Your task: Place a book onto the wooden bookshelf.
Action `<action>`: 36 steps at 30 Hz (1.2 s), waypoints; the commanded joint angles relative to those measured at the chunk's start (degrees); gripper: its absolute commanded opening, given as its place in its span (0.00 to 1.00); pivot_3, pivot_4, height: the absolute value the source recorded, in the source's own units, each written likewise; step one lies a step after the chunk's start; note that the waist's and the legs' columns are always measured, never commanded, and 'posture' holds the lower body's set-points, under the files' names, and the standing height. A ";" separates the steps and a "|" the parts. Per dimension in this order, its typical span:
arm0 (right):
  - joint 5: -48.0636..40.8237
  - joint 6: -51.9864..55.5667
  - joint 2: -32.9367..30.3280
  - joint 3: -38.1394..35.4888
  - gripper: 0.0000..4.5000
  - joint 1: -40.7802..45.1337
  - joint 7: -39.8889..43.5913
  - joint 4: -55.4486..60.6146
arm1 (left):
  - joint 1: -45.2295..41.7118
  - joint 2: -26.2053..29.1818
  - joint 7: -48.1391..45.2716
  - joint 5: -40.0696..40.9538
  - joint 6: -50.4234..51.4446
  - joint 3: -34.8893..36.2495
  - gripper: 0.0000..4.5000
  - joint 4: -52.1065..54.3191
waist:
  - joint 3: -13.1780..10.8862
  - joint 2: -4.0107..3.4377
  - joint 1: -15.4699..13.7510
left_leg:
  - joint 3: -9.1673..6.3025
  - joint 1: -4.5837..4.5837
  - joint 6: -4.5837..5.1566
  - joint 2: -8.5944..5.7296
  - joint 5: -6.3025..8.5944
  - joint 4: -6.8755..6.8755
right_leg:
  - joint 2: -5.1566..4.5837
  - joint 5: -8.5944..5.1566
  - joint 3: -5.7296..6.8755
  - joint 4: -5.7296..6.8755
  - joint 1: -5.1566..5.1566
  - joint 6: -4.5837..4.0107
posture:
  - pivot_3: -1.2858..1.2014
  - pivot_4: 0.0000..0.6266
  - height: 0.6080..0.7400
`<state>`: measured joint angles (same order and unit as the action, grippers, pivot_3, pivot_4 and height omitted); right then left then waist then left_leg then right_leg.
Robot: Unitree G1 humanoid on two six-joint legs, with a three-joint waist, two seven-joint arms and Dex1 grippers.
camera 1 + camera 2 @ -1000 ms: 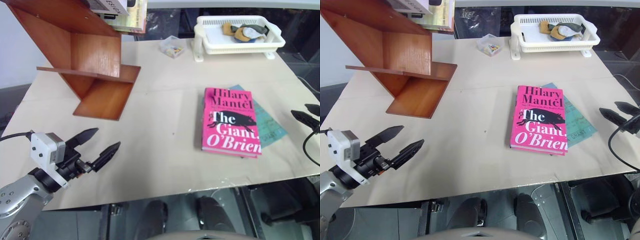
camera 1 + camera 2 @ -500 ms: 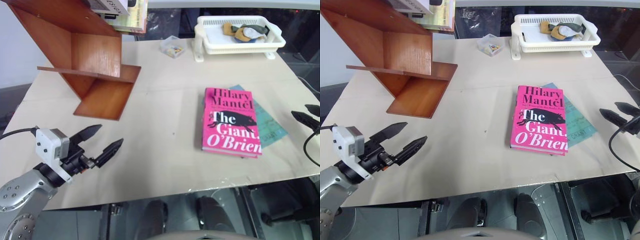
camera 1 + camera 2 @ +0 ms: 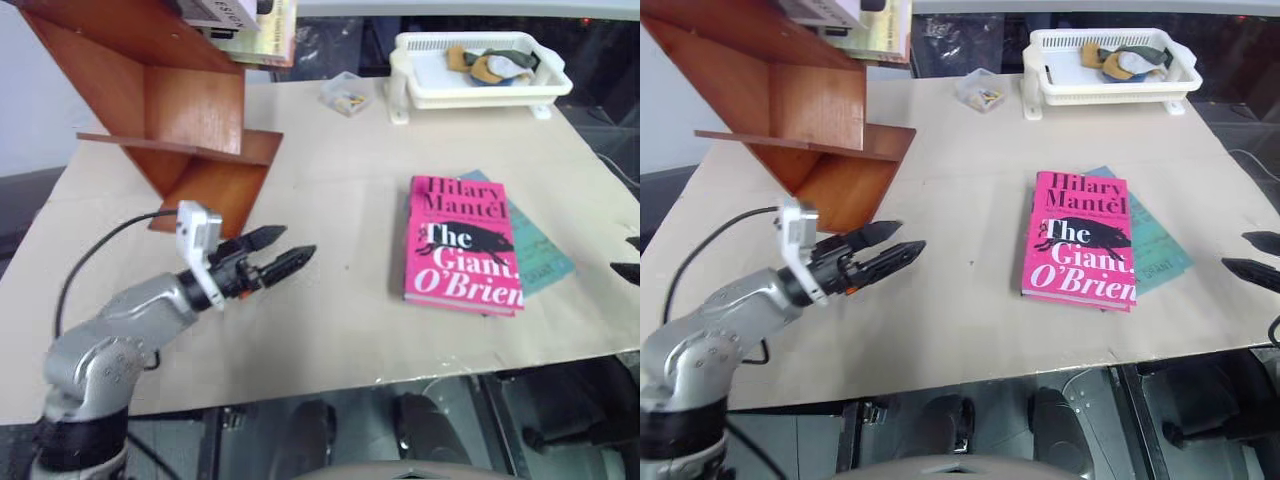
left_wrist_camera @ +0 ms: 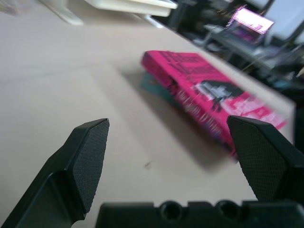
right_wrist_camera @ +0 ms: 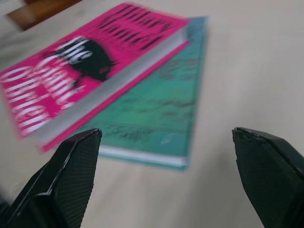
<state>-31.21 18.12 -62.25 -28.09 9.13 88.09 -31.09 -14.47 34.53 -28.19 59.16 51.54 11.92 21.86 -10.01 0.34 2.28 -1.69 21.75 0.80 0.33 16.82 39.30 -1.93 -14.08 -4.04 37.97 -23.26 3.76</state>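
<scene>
Pink book, black beast drawn, lies flat on teal book; both pincers gape empty.

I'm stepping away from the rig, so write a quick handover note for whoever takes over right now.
Left gripper: open, empty, over the table, pointing toward the pink book.
Right gripper: open, empty, at the table's right edge beside the books.
The pink book lies flat, cover up, on a thinner teal book.
The wooden bookshelf stands at the far left corner, already holding other books up top.
Done: nothing grasped.
Left: grip the pink book, lift it, place it on the shelf.
</scene>
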 commanded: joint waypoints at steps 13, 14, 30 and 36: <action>-10.22 6.36 7.96 -17.64 1.00 -20.40 -7.38 28.87 | -31.65 -16.70 -3.08 0.90 15.99 -2.36 0.99 -47.23 | -0.05 0.11 -1.33 | -0.17 0.16 -0.02 -0.26 -0.01 0.05 | 0.01 -0.01 0.15 -0.12 0.00 0.01 | 0.52 0.24 1.00; -10.62 6.55 8.34 -18.25 1.00 -21.08 -7.71 29.63 | -32.89 -17.35 -3.75 0.46 16.74 -2.41 0.99 -49.60 | -0.06 0.12 -1.39 | -0.17 0.15 -0.03 -0.26 -0.02 0.05 | 0.00 -0.01 0.15 -0.11 0.00 0.01 | 0.52 0.24 1.00; -16.06 9.46 10.50 -24.27 1.00 -26.17 -10.94 37.63 | -48.79 -28.97 -19.24 -16.56 14.96 -6.86 0.99 -78.59 | -0.11 0.20 -1.41 | -0.11 0.20 -0.03 -0.32 -0.02 0.04 | 0.03 -0.03 0.19 -0.14 0.00 0.04 | 0.52 0.24 1.00; -18.52 10.05 11.89 -25.69 1.00 -28.29 -10.92 40.62 | -51.31 -32.31 -21.12 -21.53 10.81 -5.33 0.99 -84.78 | -0.14 0.25 -1.44 | -0.11 0.21 -0.03 -0.32 -0.02 0.04 | 0.03 -0.04 0.20 -0.14 0.00 0.05 | 0.52 0.24 1.00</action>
<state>-48.20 28.05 -50.85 -50.87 -18.78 77.09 7.87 -64.16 2.92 -47.89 38.69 63.71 5.69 -62.10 -10.14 0.59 0.84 -1.81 21.97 0.78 0.00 16.81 39.34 -1.90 -14.12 -3.84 37.83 -23.26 3.81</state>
